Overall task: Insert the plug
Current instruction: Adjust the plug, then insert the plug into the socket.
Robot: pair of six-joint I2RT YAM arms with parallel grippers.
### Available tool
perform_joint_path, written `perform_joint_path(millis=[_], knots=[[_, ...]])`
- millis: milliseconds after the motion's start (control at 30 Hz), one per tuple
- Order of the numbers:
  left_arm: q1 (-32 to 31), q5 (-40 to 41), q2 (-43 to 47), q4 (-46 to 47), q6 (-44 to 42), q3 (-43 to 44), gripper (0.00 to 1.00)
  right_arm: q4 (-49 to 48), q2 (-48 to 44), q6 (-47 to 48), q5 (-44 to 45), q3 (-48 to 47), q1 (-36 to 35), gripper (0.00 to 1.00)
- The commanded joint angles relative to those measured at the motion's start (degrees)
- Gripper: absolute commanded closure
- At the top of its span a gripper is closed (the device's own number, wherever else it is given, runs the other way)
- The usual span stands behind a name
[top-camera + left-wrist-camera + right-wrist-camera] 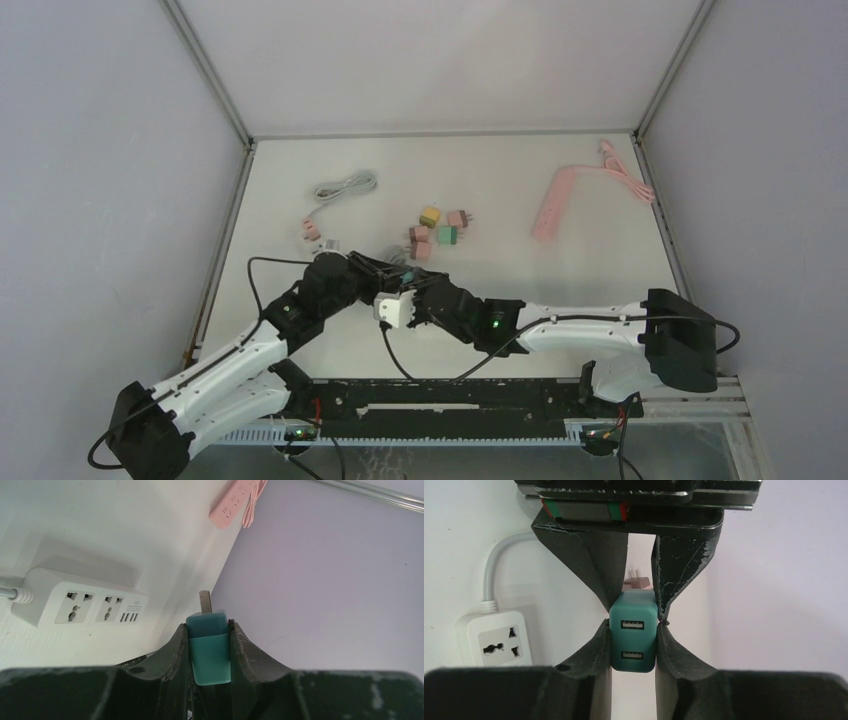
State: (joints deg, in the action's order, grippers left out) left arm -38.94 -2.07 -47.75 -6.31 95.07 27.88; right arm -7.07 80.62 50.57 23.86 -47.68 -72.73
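two clenched grips on one teal plug (209,652), left gripper (208,626) and right gripper (633,625), likely a handover to line it up for the power strip (80,602).

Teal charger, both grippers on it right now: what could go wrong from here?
The left gripper and right gripper both clamp the teal charger; moving either arm before one releases could twist or drop it. The white power strip lies unheld, so pushing the prongs in may shove it away.
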Motion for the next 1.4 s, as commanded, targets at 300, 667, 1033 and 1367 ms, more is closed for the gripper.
perform_joint_path(millis=[300,667,1033,1367], knots=[[-0.6,7.9,5.7,-2.3,-12.4,-1.7,0.46,14.5,-8.8,-12.0,-11.3,-4.1,4.2,1.00],[-0.5,12.1,6.1,-8.5,-26.3,-3.0,0.38,31.9,-9.1,-18.4,-27.6,-11.2,11.6,1.00],[-0.5,4.3,-6.3,-3.0,-37.0,-2.3,0.40,38.5,-3.4,-21.3,-37.4,-16.0,16.1,1.00],[0.6,-5.9,-12.7,7.9,-39.2,-6.6,0.47,37.3,1.0,-21.9,-43.1,-16.5,18.6,1.00]])
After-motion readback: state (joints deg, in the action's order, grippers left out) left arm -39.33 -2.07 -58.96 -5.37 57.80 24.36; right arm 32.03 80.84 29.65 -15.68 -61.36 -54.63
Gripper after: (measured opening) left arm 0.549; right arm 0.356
